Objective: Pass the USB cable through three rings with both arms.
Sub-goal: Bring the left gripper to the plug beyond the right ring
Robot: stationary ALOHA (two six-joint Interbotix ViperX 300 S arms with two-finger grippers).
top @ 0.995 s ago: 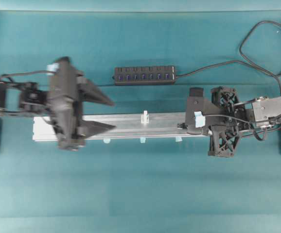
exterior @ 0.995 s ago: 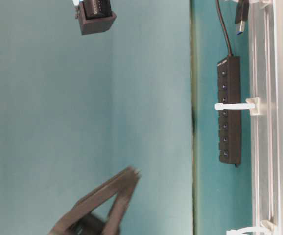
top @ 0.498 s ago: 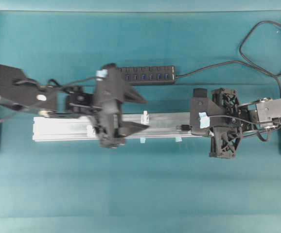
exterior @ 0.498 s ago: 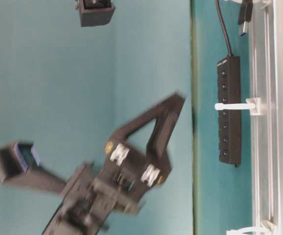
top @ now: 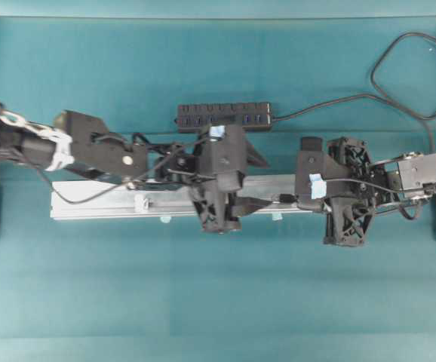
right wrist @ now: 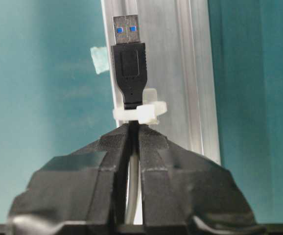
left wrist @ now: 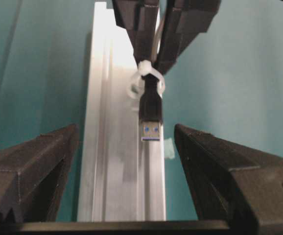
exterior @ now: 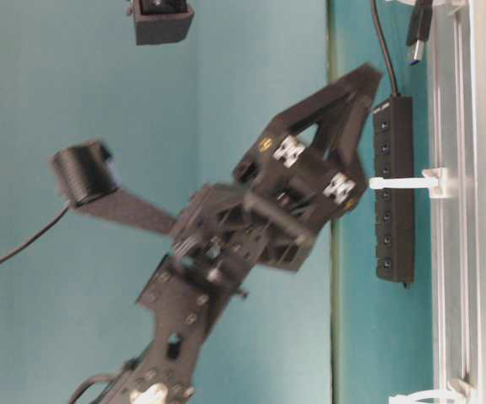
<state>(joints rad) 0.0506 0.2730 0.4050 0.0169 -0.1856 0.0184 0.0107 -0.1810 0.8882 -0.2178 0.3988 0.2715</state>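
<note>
R gripper (right wrist: 130, 142) was pinched tight on the cable (right wrist: 133, 196) just behind the plug (right wrist: 129, 73), w/ the plug poking through a ring (right wrist: 140, 112) on the rail (right wrist: 180, 73). L gripper (left wrist: 127, 161) hung w/ jaws spread wide, one on either side of the rail, plug tip between them but not touching. From overhead, L gripper (top: 237, 177) sat mid-rail, near R gripper (top: 293, 197); hub (top: 224, 117) lay beyond the rail.

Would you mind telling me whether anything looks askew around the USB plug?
Nothing stands out: the USB plug pokes straight through a white ring above the rail, pinched by the right gripper.
</note>
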